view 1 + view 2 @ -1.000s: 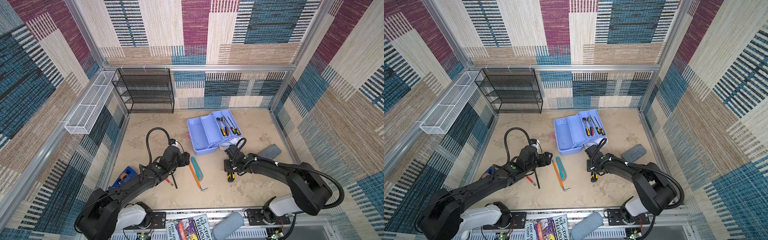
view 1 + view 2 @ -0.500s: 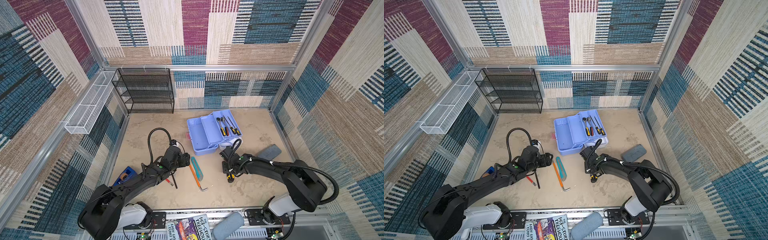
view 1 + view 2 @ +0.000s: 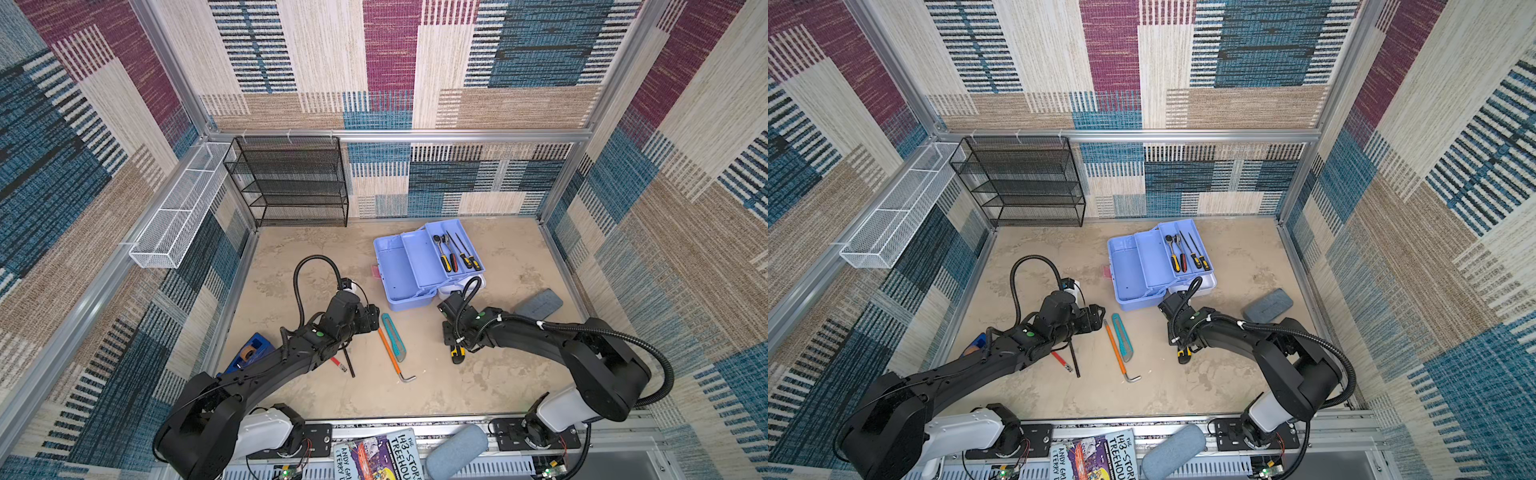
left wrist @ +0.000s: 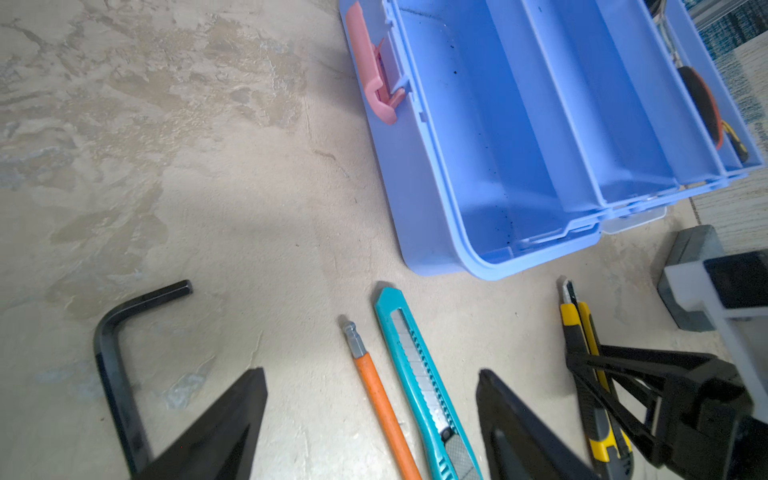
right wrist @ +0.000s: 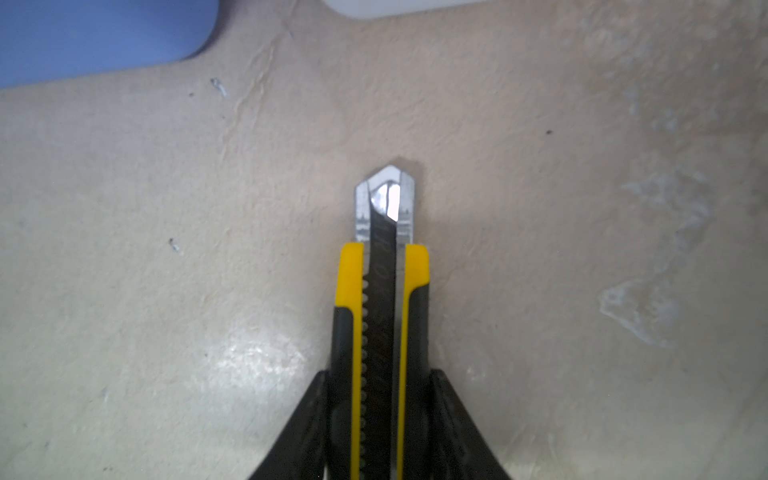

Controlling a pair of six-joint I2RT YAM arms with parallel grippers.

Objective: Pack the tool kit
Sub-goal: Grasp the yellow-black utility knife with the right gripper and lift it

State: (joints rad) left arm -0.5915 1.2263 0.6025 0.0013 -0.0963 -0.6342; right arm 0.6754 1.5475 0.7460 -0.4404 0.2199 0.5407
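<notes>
The tool kit (image 3: 405, 274) (image 3: 1138, 274) stands open at the back of the floor, with a lavender base (image 4: 498, 145) and a pink latch (image 4: 372, 83). Several slim tools (image 3: 455, 253) lie in its raised tray. My right gripper (image 5: 379, 374) (image 3: 455, 338) is shut on a yellow-black utility knife (image 5: 380, 291) (image 3: 457, 355), low at the floor in front of the box. My left gripper (image 4: 372, 374) (image 3: 372, 318) is open above the floor. Between its fingers lie an orange hex key (image 4: 374, 386) and a teal utility knife (image 4: 419, 374). A black hex key (image 4: 112, 345) lies beside them.
A dark blue tape dispenser (image 3: 249, 353) sits by the left wall and a flat grey pouch (image 3: 538, 303) by the right wall. A black mesh rack (image 3: 291, 183) and a white wire basket (image 3: 178, 208) stand at the back left. A small red tool (image 3: 337, 363) lies under my left arm.
My right gripper's jaws have narrowed onto the yellow-black utility knife and it has shifted slightly left. The left arm has hardly moved and stays open.
</notes>
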